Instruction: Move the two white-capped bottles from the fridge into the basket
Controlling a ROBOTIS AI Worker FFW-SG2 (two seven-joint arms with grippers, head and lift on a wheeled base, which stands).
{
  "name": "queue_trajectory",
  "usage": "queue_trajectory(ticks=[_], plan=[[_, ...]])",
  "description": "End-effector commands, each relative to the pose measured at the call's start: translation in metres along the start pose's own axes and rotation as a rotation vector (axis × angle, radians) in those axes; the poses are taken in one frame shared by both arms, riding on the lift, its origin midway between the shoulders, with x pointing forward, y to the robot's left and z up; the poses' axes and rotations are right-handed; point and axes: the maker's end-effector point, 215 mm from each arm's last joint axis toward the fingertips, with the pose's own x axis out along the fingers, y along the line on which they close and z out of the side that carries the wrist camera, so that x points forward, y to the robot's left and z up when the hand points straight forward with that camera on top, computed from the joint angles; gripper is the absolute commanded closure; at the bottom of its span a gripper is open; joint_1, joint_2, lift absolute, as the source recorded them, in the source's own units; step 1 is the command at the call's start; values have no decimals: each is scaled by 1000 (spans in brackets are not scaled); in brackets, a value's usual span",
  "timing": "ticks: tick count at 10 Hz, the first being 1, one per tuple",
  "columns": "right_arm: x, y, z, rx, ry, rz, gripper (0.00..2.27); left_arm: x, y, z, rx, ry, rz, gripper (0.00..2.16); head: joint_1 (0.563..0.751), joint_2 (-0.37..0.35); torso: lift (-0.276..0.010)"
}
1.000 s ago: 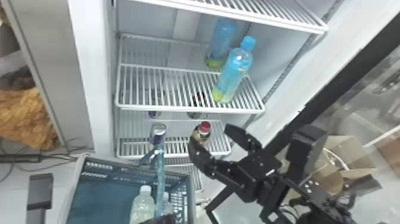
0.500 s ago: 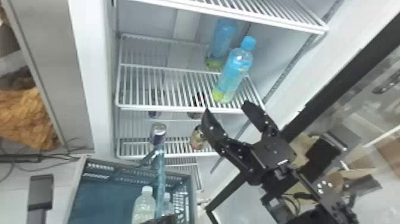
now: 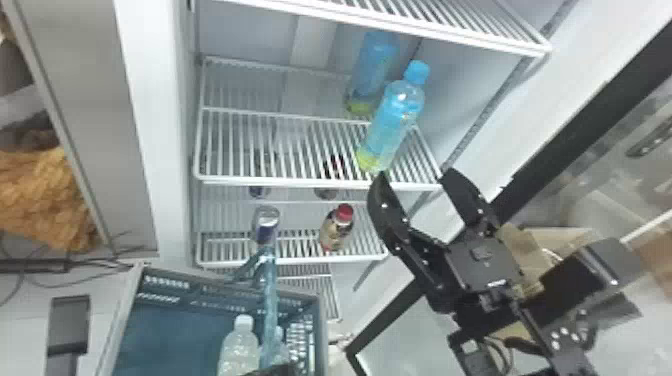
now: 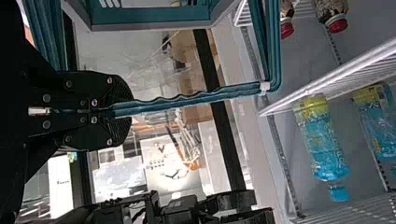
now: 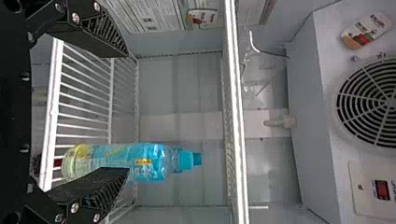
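In the head view, spreads the right gripper point(image 3: 416, 174) near a fridge shelf point(image 3: 280, 181); has one white-capped bottle point(image 3: 239, 347) in the basket point(image 3: 165, 286), another bottle point(image 3: 281, 345) partly behind the handle point(image 3: 270, 300), above the left gripper point(image 3: 275, 370). In the left wrist view, pinches the handle. In the right wrist view, parts black fingers point(image 5: 100, 32) near a blue-capped bottle point(image 5: 152, 161).

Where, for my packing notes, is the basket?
The basket is at the head view's lower left, before the fridge, its handle held by the left gripper in the left wrist view.

The head view's bottom edge crops the basket point(image 3: 210, 294) and a white-capped bottle point(image 3: 239, 350).
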Motion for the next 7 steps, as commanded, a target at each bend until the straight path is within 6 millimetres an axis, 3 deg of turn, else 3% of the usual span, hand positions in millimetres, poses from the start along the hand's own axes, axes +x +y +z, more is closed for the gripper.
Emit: queue_trajectory(ticks=[1,7], plan=[[-4,-3,-5,6,9,-18,185,0,2,0,2,0,5,1193,695,-350,0],[-12,-18,-7,14,-6,-72,185,0,2,-6,-7,10,6,1193,695,-350,0]])
